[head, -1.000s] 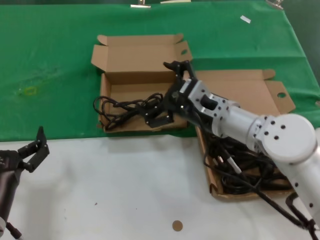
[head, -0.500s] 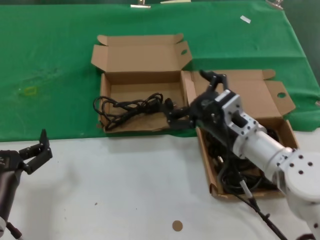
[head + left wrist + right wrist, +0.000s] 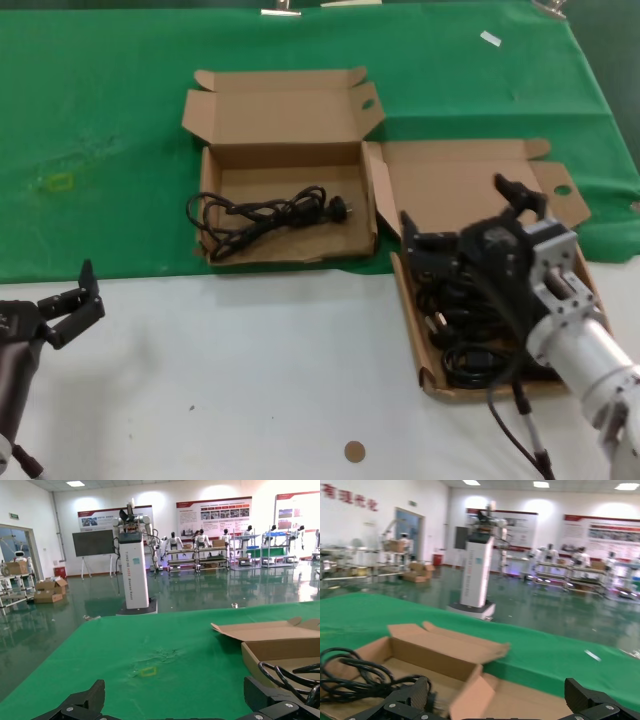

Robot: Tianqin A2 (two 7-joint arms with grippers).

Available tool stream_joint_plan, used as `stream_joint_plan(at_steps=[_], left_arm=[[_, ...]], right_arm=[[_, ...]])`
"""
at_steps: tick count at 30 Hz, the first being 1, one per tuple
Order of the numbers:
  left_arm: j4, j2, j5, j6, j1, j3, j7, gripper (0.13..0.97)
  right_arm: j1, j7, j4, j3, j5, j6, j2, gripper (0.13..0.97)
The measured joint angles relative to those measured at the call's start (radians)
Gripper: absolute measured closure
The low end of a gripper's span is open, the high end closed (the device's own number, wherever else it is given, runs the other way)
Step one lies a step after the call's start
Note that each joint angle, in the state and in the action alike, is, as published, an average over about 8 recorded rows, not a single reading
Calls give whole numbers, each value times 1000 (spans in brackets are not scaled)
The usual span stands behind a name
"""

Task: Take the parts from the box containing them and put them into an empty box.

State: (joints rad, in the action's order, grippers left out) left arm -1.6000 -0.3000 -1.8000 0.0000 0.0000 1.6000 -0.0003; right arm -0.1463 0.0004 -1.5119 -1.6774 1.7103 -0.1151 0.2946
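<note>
Cords: most of the black power cords [image 3: 470,345] lie heaped in the right-hand box [image 3: 570,265], the one to be emptied; they sit tangled, so picking out one bundle will probably mean tugging it free of its neighbours.
Delivered cord: one coiled cord [image 3: 262,215] lies across the floor of the left-hand box [image 3: 283,160], one loop hanging over its left wall; it is apart from either gripper, which suggests the transfer of that one is done.
Lids: both boxes have their hinged lids folded back over the green cloth [image 3: 100,120], leaving the trays open from above for reaching in.
Right gripper [image 3: 465,215]: over the back of the right-hand box, above the heap, fingers spread wide and holding nothing; a likely position for going down onto another cord.
Left gripper [image 3: 68,300]: parked low at the near left over the white table [image 3: 250,380], well away from both boxes, fingers apart and empty, out of the working arm's way.
</note>
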Motion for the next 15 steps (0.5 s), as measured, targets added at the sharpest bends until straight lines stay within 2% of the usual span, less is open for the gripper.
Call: stream_joint_plan(at_steps=[7,15], left_arm=[[0,0,0,0,0,0,0,132],[0,0,0,0,0,0,0,132]], right_arm=[[90,0,-54,48,55,71,3,129],[107,0,-64,56,65,84,4,129]])
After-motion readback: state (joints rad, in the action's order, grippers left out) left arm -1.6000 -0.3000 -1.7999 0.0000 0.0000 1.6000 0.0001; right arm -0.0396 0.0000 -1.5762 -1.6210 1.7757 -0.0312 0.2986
